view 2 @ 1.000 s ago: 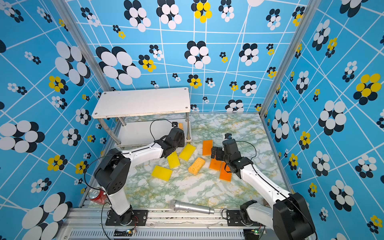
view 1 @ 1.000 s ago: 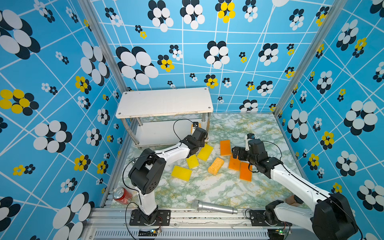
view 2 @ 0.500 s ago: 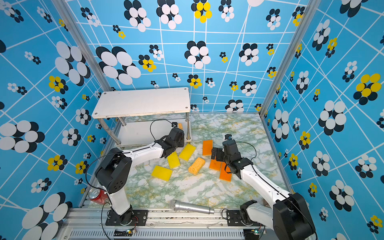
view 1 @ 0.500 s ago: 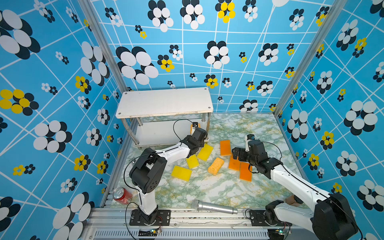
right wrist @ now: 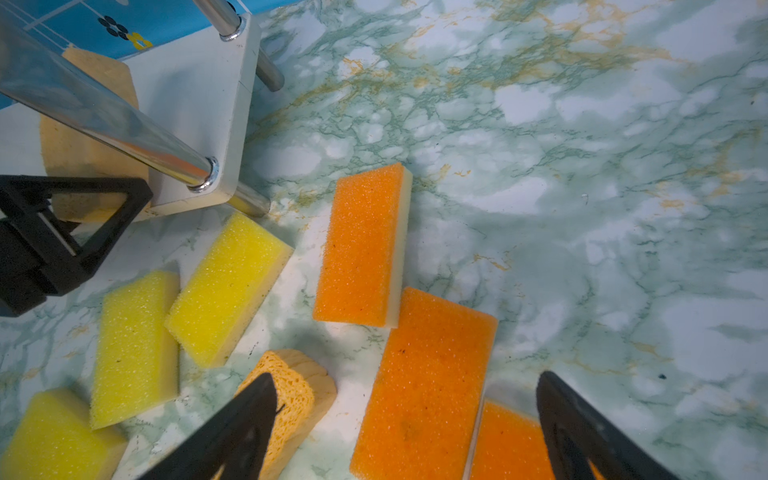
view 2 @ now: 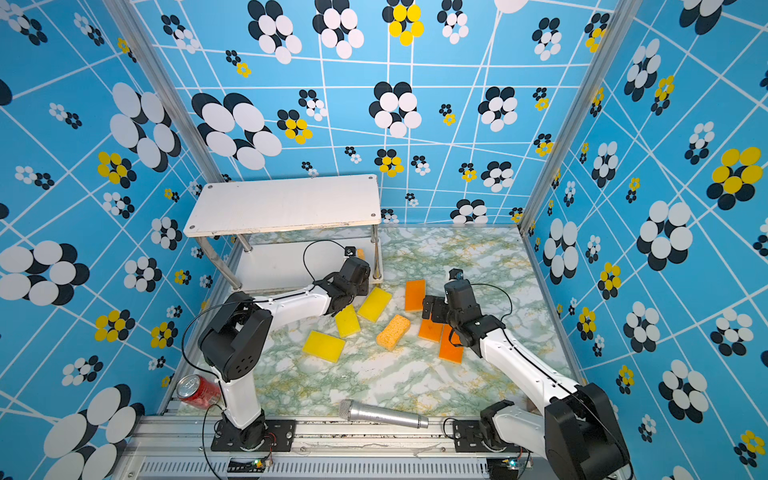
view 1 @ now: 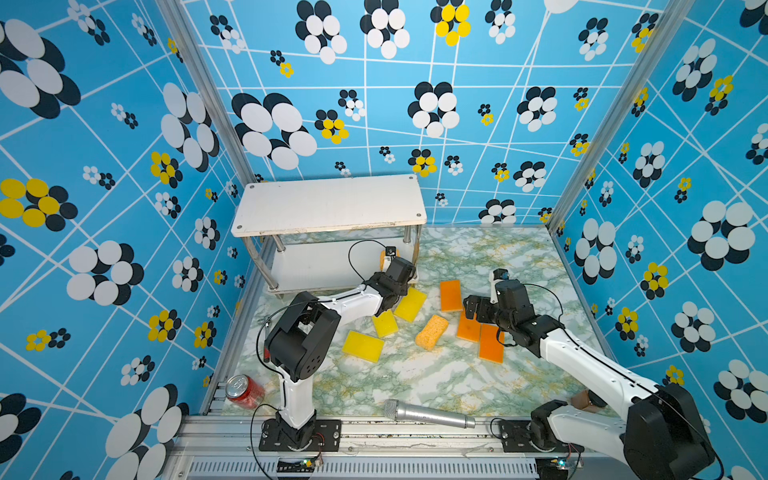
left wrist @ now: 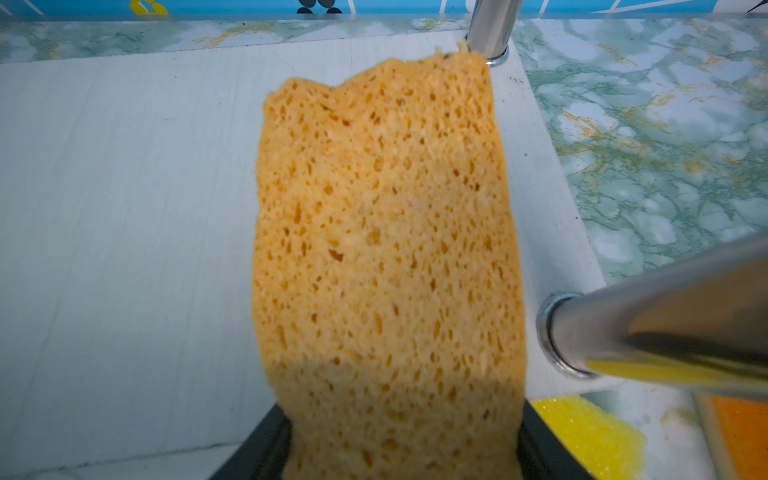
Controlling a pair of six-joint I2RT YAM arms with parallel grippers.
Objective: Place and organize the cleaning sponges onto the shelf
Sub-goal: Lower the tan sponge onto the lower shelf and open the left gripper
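While the left gripper (left wrist: 401, 440) is clamped on a porous tan sponge (left wrist: 382, 232), black jaws pinching its near end, the sponge stretches over the lower board (left wrist: 124, 208) of the shelf (view 1: 328, 203). It is at that board's right end, beside the chrome leg (left wrist: 665, 328). Its far edge reaches the foot of the rear leg. Whether it rests on the board or hangs just above it, I cannot tell.

Taking the back wall as twelve o'clock in both top views, the shelf stands at about ten o'clock on the marbled table (view 1: 478, 257).

The right gripper (right wrist: 405, 380) hangs at about three o'clock from the table's middle, jaws wide apart and holding nothing. Below the gap lies the first orange sponge (right wrist: 424, 386), with the second orange sponge (right wrist: 511, 444) along its side. The third orange sponge (right wrist: 361, 249) sits just beside them, toward twelve o'clock.

A loose tan sponge (view 1: 432, 331) lies near the middle. From it toward nine o'clock lie three yellow ones. The far yellow sponge (view 1: 410, 304) touches the middle yellow sponge (view 1: 385, 323), and the near yellow sponge (view 1: 363, 345) touches it too, at seven o'clock.

A silver microphone (view 1: 428, 414) lies at six o'clock by the front rail, and a red can (view 1: 244, 390) at eight o'clock.
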